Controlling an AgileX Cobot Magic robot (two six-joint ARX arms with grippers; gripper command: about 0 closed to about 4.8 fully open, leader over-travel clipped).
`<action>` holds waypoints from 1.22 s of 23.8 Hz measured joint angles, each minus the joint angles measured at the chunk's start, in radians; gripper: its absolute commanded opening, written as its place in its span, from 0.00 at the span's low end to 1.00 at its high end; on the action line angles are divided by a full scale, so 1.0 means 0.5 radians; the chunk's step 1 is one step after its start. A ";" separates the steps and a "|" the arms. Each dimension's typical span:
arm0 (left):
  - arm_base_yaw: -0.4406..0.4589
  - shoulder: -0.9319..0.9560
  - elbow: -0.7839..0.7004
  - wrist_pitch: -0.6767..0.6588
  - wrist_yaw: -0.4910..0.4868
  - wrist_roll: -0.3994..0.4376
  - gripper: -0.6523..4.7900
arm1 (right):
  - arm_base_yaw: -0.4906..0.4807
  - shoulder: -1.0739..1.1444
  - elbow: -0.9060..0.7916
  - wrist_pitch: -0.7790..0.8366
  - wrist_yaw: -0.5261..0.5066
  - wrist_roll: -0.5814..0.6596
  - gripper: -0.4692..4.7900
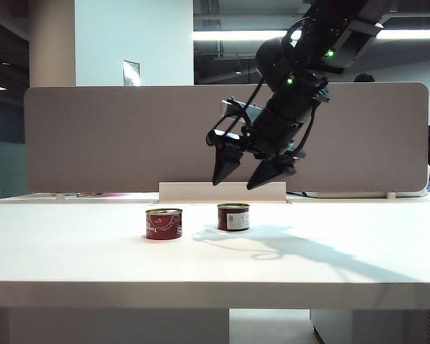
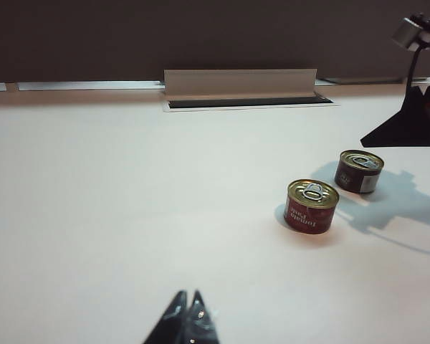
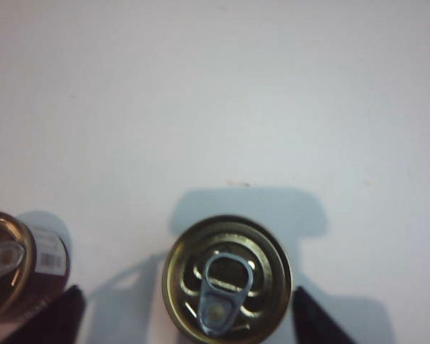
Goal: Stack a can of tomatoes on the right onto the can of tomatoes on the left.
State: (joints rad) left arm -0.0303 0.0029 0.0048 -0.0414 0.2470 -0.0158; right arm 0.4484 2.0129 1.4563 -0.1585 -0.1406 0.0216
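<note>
On the white table (image 1: 72,251) we see two tomato cans standing upright, near each other but not touching. From the exterior view, the left can (image 1: 163,223) shows a red label and sits slightly closer to the table's front edge; the right can (image 1: 233,216) stands a little further back, with a pale panel on its label. Neither is stacked on the other.

Above the right can hangs the right gripper (image 1: 247,170), carried by a dark arm that comes down from the upper right. Its jaws stand wide apart, tips pointing down at the table, and they hold nothing. Its shadow falls across the tabletop to the right of the cans. From the right wrist view we look straight down on a gold lid with a pull tab, the two dark fingertips (image 3: 54,319) showing either side of that can, clear of it; the other can shows at the picture's edge.

Our left gripper (image 2: 186,322) sits low over bare table, well apart from both cans, its tips pressed together with nothing between them.
</note>
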 measured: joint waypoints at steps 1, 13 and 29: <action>0.000 0.001 0.000 0.000 0.000 0.000 0.11 | 0.000 0.000 0.000 -0.013 0.003 0.000 1.00; 0.000 0.000 0.000 0.000 0.000 0.000 0.11 | 0.005 0.110 0.000 -0.061 0.017 -0.005 1.00; 0.000 0.000 0.000 0.001 0.000 0.000 0.11 | 0.032 0.269 0.000 0.234 0.073 0.005 1.00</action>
State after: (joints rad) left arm -0.0303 0.0029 0.0048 -0.0410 0.2470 -0.0158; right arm 0.4644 2.1475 1.4563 -0.0414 -0.1040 0.0242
